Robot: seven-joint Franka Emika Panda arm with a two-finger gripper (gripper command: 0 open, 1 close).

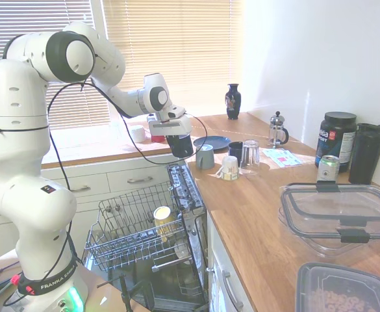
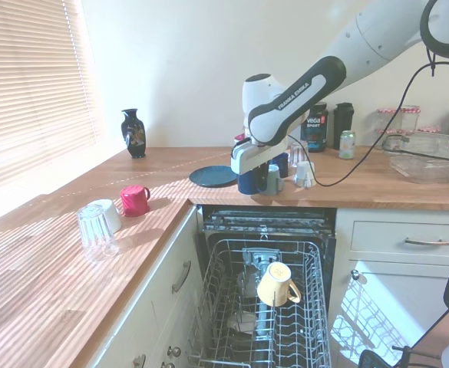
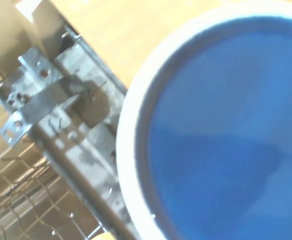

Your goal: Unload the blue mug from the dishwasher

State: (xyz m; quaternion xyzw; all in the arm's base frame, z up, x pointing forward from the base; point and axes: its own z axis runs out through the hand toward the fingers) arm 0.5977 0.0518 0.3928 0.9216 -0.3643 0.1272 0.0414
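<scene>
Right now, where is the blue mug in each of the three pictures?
First exterior view: the blue mug hangs under the gripper, above the counter edge behind the dishwasher.
Second exterior view: the mug is at picture centre, over the counter beside the dark plate.
Wrist view: its pale rim and blue inside fill the frame.
Shared landmark: the black vase in both exterior views.
</scene>
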